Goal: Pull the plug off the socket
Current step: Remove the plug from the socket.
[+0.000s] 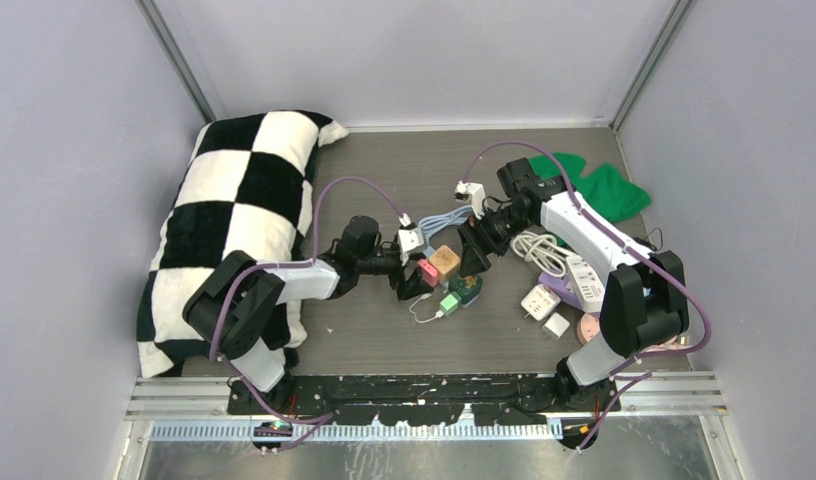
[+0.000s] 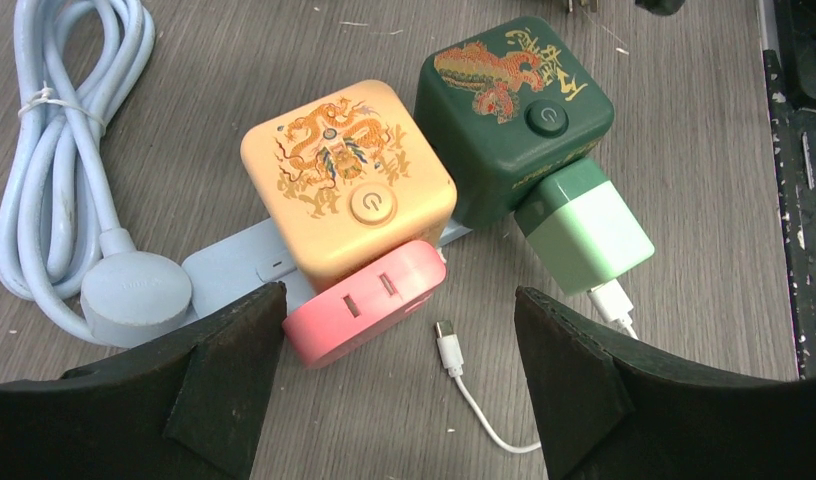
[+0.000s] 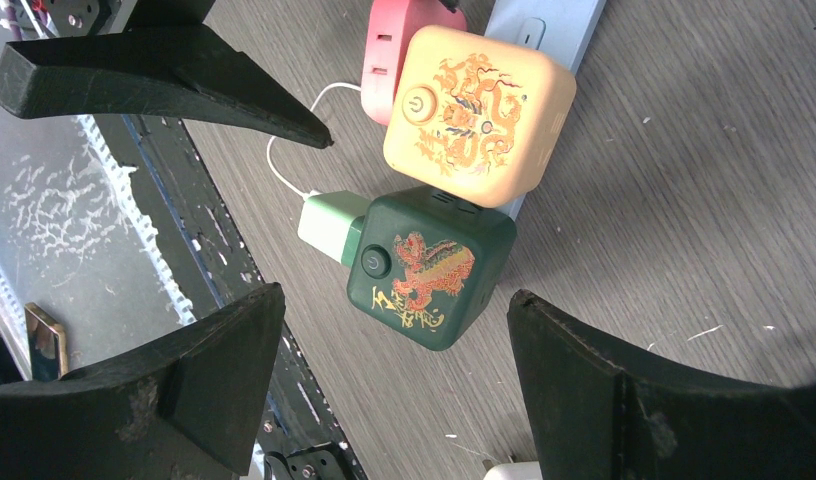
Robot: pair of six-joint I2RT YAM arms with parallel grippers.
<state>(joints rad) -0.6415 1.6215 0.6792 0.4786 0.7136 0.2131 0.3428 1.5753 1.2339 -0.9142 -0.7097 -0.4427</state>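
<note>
A pale blue power strip (image 2: 229, 265) lies on the table and carries an orange dragon cube socket (image 2: 349, 180) and a dark green dragon cube socket (image 2: 509, 105). On the orange cube's side sits a pink plug (image 2: 369, 300). A light green charger plug (image 2: 584, 230) sits in the dark green cube's side. My left gripper (image 2: 399, 300) stands open just short of the pink plug, touching nothing. From the other side my right gripper (image 3: 396, 300) hovers open above the dark green cube (image 3: 434, 265), its fingers apart from it. In the top view the left gripper (image 1: 409, 278) and the right gripper (image 1: 474, 255) face each other across the cubes.
A checkered pillow (image 1: 234, 210) fills the left side. A green cloth (image 1: 599, 185) lies back right. A white power strip with coiled cable (image 1: 574, 275) and small white adapters (image 1: 539, 300) sit to the right. The strip's blue cable (image 2: 54, 150) is coiled behind, and a loose white USB lead (image 2: 449, 350) lies in front.
</note>
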